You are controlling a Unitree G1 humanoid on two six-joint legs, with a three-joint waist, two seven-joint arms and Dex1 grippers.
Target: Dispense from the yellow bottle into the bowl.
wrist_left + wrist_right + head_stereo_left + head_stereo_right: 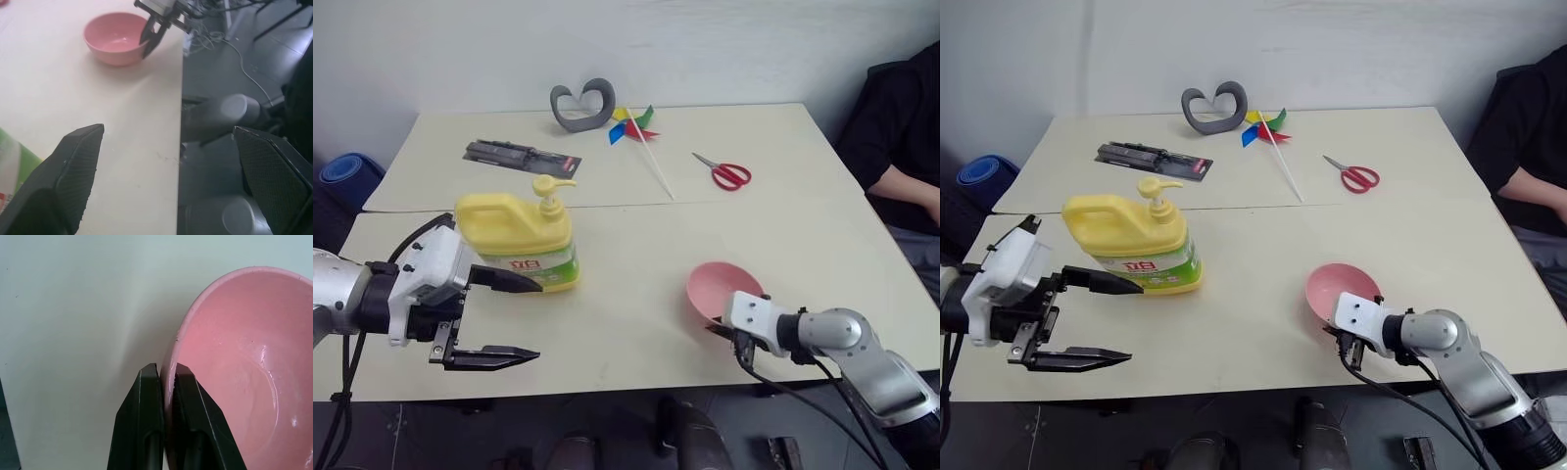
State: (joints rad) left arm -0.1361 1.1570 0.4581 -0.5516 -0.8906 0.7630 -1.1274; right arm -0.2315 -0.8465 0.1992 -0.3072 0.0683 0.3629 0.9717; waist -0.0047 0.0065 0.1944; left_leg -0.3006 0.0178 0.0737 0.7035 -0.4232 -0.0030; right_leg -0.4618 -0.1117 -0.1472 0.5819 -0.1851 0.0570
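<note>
two cream tables (783, 245) abutting

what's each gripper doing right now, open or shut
left gripper: open, empty, beside the yellow bottle
right gripper: shut on the bowl rim

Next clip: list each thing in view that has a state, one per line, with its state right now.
yellow bottle: upright on the table, pump on top, not held.
bowl: upright, rim pinched between the right fingers.
right gripper: shut on the bowl's rim.
left gripper: open, holding nothing, beside the yellow bottle.
scissors: lying flat, blades closed.
pinwheel: lying flat on the table.
</note>
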